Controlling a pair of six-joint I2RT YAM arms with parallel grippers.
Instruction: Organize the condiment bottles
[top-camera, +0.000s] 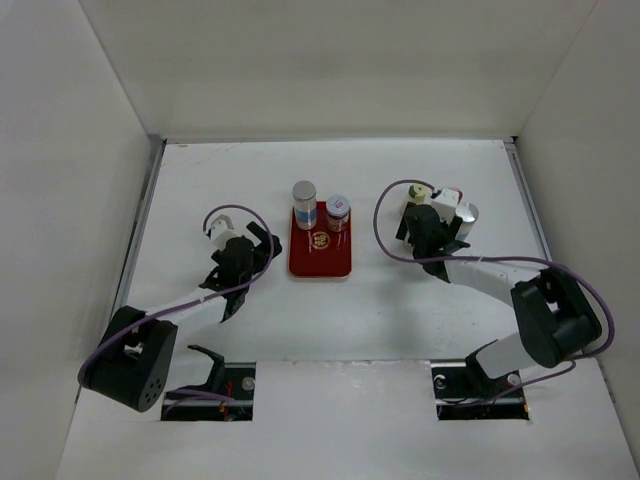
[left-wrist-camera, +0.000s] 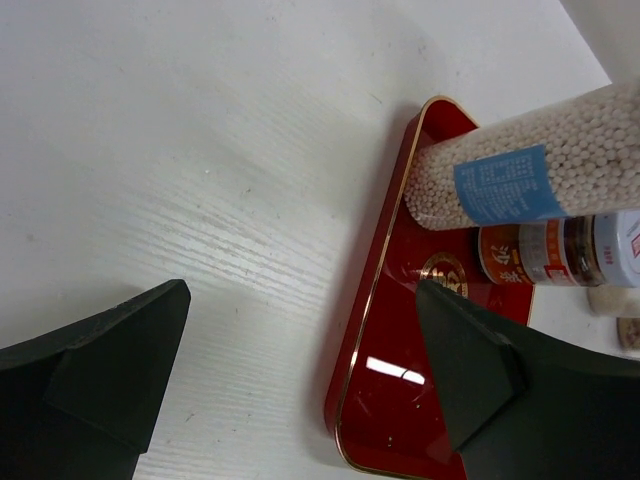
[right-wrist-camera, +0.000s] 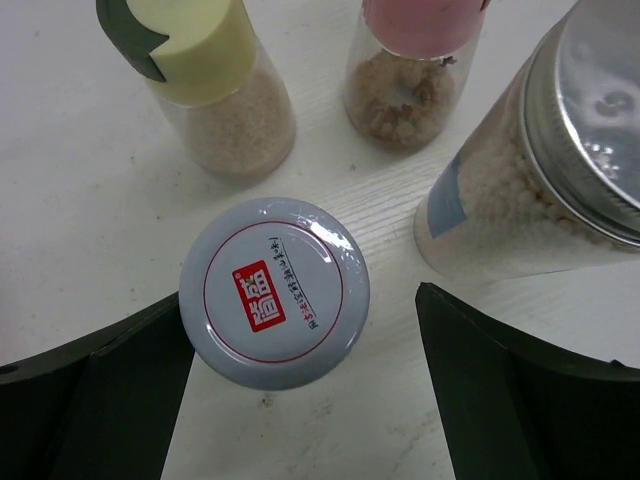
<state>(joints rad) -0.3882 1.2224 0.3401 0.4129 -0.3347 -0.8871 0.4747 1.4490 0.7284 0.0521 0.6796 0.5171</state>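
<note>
**Left gripper** (left-wrist-camera: 302, 295): matte black wedge fingers (left-wrist-camera: 100, 370) are spread wide. Mostly bare white, wood-grained table (left-wrist-camera: 200, 150) lies between them, with the tray's edge beside the right finger. It sits just left of the tray.

**Right gripper** (right-wrist-camera: 300, 295): the fingers are parted either side of the white-lidded bottle (right-wrist-camera: 275, 290). Its lid is round and glossy, with a thin red ring and a red square logo. The right finger stands clear of the lid. Contact on the left side cannot be told.

**Tray** (left-wrist-camera: 375, 330): a flat, glossy dark-red rectangle with rounded corners, a thin gold rim and a gold emblem at centre. Two bottles stand upright at its far end:
- **Tall bead bottle** (left-wrist-camera: 500, 170): a clear cylinder packed with small white beads, with a blue label.
- **Short dark bottle** (left-wrist-camera: 560, 255): just beside the tall one on its right, with an orange-and-white label and dark contents.

Three more bottles stand on the table beyond the white lid, well right of the tray and apart from one another:
- **Yellow-capped bottle** (right-wrist-camera: 210, 70): a clear wall holding fine tan granules.
- **Pink-capped bottle** (right-wrist-camera: 420, 60): coarse brown crumbs.
- **Silver-capped bottle** (right-wrist-camera: 540, 170): a metal screw cap, white beads and a blue label.
</note>
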